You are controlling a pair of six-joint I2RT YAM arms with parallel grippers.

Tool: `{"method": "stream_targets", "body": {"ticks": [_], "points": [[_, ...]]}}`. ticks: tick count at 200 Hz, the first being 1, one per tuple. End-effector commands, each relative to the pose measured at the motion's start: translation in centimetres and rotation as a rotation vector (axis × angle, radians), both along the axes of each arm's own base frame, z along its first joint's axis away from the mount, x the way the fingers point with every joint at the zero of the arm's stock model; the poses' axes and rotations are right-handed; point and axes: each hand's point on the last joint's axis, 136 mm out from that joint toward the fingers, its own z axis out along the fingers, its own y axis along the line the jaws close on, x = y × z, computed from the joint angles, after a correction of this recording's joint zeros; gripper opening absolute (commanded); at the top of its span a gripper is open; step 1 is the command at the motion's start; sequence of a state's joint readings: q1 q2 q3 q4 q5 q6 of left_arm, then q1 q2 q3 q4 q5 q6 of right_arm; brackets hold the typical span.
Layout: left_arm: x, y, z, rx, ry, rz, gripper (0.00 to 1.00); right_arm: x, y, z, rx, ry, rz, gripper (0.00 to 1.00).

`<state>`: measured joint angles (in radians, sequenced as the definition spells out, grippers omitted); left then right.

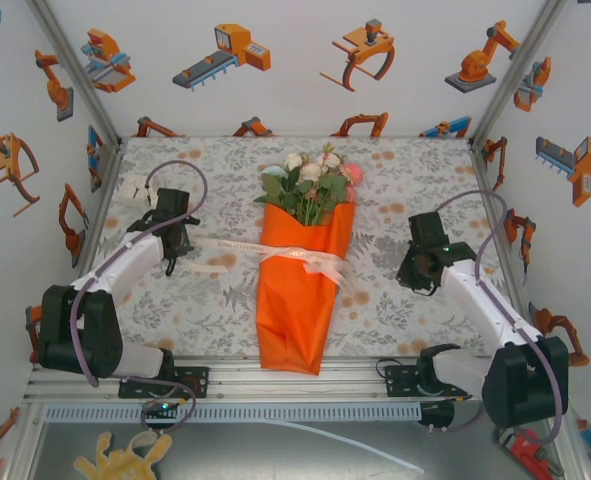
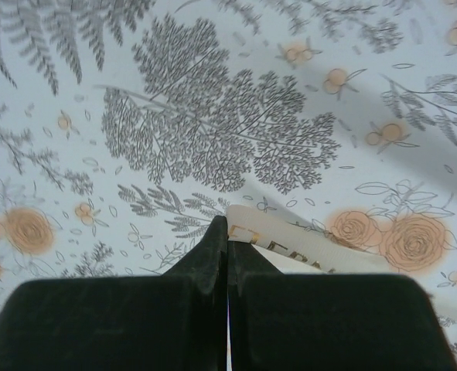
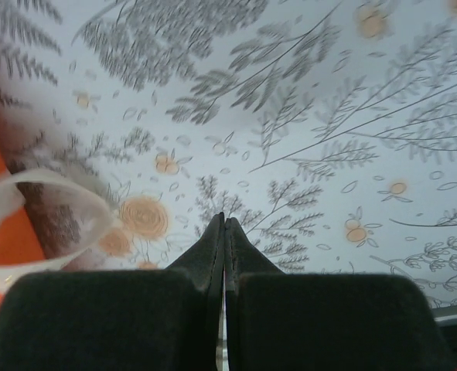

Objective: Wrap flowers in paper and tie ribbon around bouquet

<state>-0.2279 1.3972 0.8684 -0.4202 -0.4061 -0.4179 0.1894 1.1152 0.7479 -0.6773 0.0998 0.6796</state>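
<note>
The bouquet lies in the middle of the table: pink and white flowers (image 1: 310,185) top a cone of orange paper (image 1: 295,310). A cream ribbon (image 1: 300,255) crosses the cone, with a bow at its right and a tail running left. My left gripper (image 1: 178,258) is shut on the end of that tail. In the left wrist view the ribbon's gold-lettered end (image 2: 290,241) is held between the tips of my left gripper (image 2: 227,224), passing behind the right finger. My right gripper (image 1: 413,274) is shut right of the cone, with nothing in it (image 3: 225,220). A ribbon loop (image 3: 58,201) and the paper (image 3: 8,239) show at its left.
The floral tablecloth (image 1: 405,180) covers the table between printed walls. A small white object (image 1: 135,186) sits at the back left corner. An aluminium rail (image 1: 275,382) runs along the near edge by the arm bases.
</note>
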Motion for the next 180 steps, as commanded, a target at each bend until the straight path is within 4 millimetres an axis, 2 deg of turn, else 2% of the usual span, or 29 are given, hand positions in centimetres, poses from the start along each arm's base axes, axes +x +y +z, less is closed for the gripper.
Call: {"method": "stream_targets", "body": {"ticks": [1, 10, 16, 29, 41, 57, 78, 87, 100, 112, 128, 154, 180], "points": [[-0.9, 1.8, -0.7, -0.034, -0.01, 0.158, 0.0, 0.6, -3.1, 1.8, -0.053, -0.102, -0.163, 0.0], [-0.9, 2.0, -1.0, -0.05, 0.002, 0.164, 0.0, 1.1, -3.1, 2.7, -0.042, -0.158, -0.165, 0.0], [-0.7, 1.5, -1.2, -0.075, 0.007, 0.13, 0.0, 2.0, -1.8, 3.3, 0.013, -0.212, -0.097, 0.0], [0.4, -0.7, -1.2, -0.16, -0.007, 0.026, 0.0, 3.3, 4.1, 4.4, 0.255, -0.31, 0.164, 0.0], [1.0, -3.2, -1.3, -0.257, -0.009, -0.079, 0.0, 2.9, 8.2, 4.9, 0.41, -0.318, 0.318, 0.1], [1.3, -4.4, -1.3, -0.298, -0.01, -0.123, 0.0, 2.1, 10.1, 4.0, 0.363, -0.241, 0.438, 0.21], [1.4, -4.4, -1.5, -0.281, -0.002, -0.128, 0.0, 1.7, 12.7, 2.4, 0.379, -0.119, 0.547, 0.35], [1.4, -4.1, -1.7, -0.261, 0.012, -0.125, 0.0, 1.9, 12.4, 0.9, 0.36, -0.055, 0.501, 0.38], [1.4, -3.9, -1.8, -0.246, 0.025, -0.127, 0.0, 2.4, 10.8, -1.4, 0.288, 0.022, 0.393, 0.45], [1.4, -4.0, -1.8, -0.248, 0.027, -0.132, 0.0, 2.5, 10.3, -2.7, 0.254, 0.05, 0.376, 0.5], [1.3, -3.9, -1.9, -0.242, 0.033, -0.13, 0.0, 2.1, 10.8, -3.7, 0.283, 0.075, 0.381, 0.55], [1.3, -3.3, -2.0, -0.212, 0.042, -0.115, 0.0, 0.1, 11.2, -4.6, 0.336, 0.157, 0.334, 0.52], [1.4, -3.2, -1.8, -0.207, 0.04, -0.114, 0.0, -1.3, 9.5, -5.2, 0.281, 0.154, 0.243, 0.56]]}}
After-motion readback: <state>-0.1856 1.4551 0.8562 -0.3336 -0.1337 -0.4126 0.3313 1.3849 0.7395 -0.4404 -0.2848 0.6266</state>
